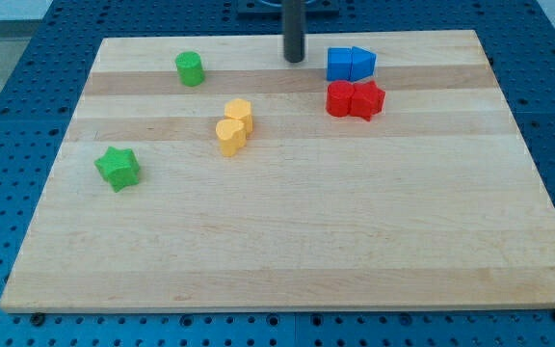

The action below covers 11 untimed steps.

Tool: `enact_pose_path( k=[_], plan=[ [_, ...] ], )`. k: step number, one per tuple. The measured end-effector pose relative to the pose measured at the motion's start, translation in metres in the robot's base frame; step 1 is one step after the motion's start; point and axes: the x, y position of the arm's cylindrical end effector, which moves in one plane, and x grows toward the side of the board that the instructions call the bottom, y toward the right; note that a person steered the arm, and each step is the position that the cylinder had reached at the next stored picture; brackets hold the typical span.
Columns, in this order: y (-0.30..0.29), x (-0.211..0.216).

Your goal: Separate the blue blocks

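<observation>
Two blue blocks touch each other near the view's top right: a blue cube (340, 65) on the left and a blue wedge-like block (362, 63) on its right. My tip (294, 60) is the lower end of a dark rod coming down from the view's top. It stands a short gap to the left of the blue cube, not touching it.
Two red blocks (355, 99) sit together just below the blue pair. Two yellow blocks (234, 126) touch near the middle left. A green cylinder (190, 68) is at the top left and a green star (118, 168) at the left. The wooden board (287, 260) lies on a blue perforated table.
</observation>
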Motion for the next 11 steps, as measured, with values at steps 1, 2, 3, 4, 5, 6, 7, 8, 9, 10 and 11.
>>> enact_pose_path(
  k=[1,2,3,4,5,6,7,8,9,10,11],
  plan=[
    [0.046,-0.002],
    [0.094,-0.002],
    [0.14,-0.002],
    [0.154,0.001],
    [0.15,0.01],
    [0.134,0.022],
    [0.108,0.034],
    [0.08,0.039],
    [0.055,0.039],
    [0.036,0.046],
    [0.036,0.068]
  ],
)
